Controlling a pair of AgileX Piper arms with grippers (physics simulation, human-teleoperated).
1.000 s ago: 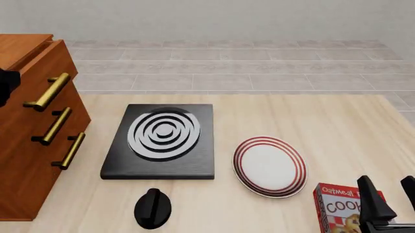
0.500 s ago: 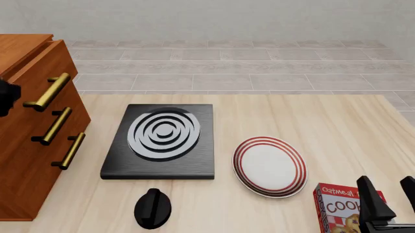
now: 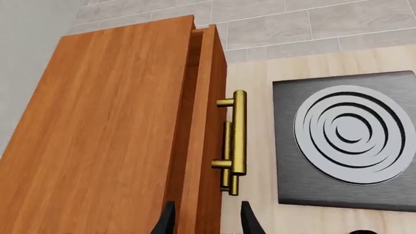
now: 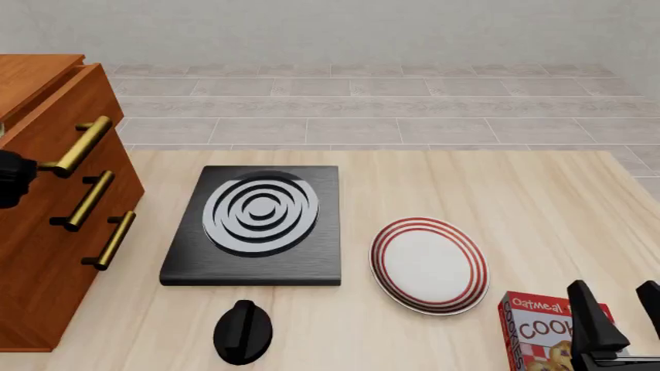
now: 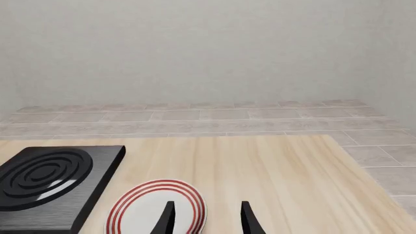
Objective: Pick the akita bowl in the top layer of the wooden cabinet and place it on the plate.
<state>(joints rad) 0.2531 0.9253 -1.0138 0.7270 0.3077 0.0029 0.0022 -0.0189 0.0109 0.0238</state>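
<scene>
The wooden cabinet (image 4: 46, 232) stands at the table's left edge. Its top layer (image 3: 209, 97) is out by a thin gap, its brass handle (image 3: 238, 131) facing the stove. The akita bowl is hidden. My left gripper (image 3: 206, 222) is open just above the cabinet's front edge, one finger on each side of the top drawer's front panel. In the front view only a black part of it (image 4: 11, 179) shows beside the top handle (image 4: 77, 145). The plate (image 4: 428, 264) lies right of centre. My right gripper (image 4: 622, 313) is open at the near right, to the right of the plate (image 5: 156, 212).
A black square stove (image 4: 258, 224) with white rings lies between the cabinet and the plate. A black knob-like object (image 4: 244, 332) sits near the front edge. An oatmeal cookie box (image 4: 539, 332) stands beside my right gripper.
In the front view my left gripper has moved down along the cabinet's front, from beside the top handle to near that handle's lower end. The right arm has not moved.
</scene>
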